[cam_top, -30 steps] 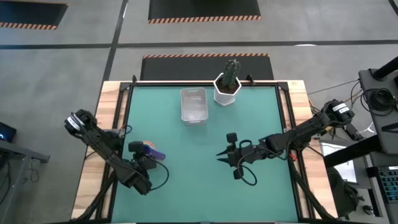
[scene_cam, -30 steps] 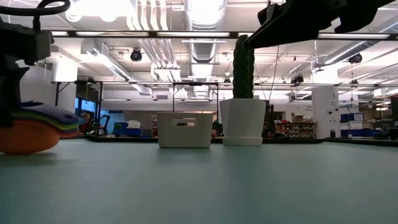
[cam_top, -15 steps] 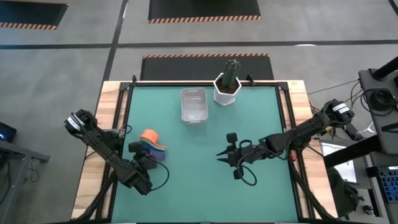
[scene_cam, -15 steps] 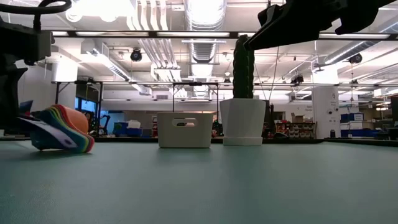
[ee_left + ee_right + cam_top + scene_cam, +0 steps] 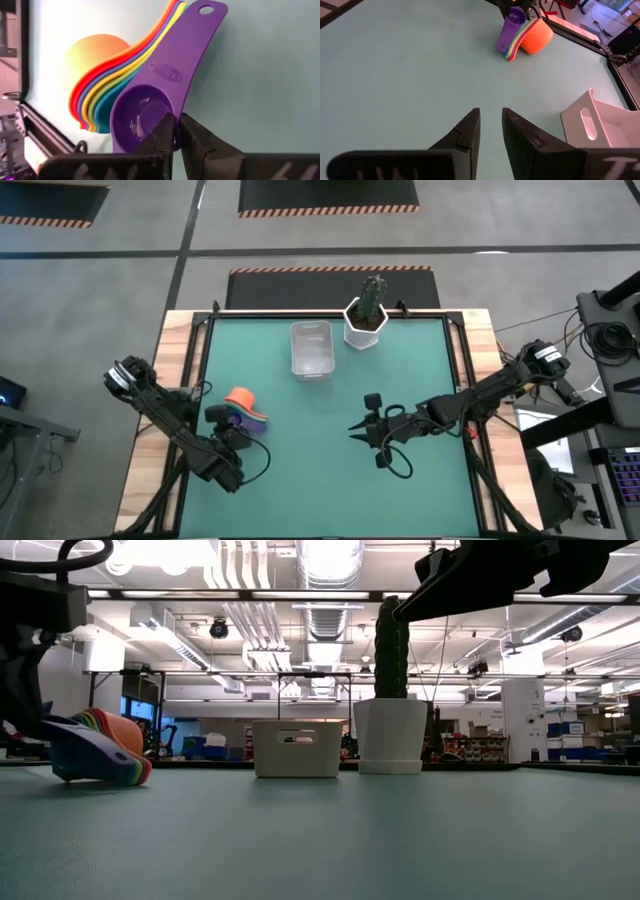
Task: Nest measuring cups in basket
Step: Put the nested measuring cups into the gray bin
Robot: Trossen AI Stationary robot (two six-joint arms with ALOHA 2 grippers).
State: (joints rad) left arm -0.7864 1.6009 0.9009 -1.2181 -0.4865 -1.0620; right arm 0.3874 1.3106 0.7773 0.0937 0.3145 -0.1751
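Pinching the nested measuring cups (image 5: 242,408) w/ the left gripper (image 5: 175,142) at the mat's left side.
Fingers clamp the purple cup's rim; stack tipped on its side, touching the mat. Basket (image 5: 311,349) well apart, beside the cactus pot (image 5: 365,321). Right gripper (image 5: 366,427) hovers mid-table, fingers slightly spread, holding nothing.

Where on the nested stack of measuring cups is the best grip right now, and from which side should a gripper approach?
Grip the fanned handles, probably from the left gripper's side. The measuring cups lie tipped on their side, bowls nested with the orange bowl outermost, too round and wide for a pinch. The flat, stacked handles suit closing fingers; the left gripper already pinches the purple cup's rim.
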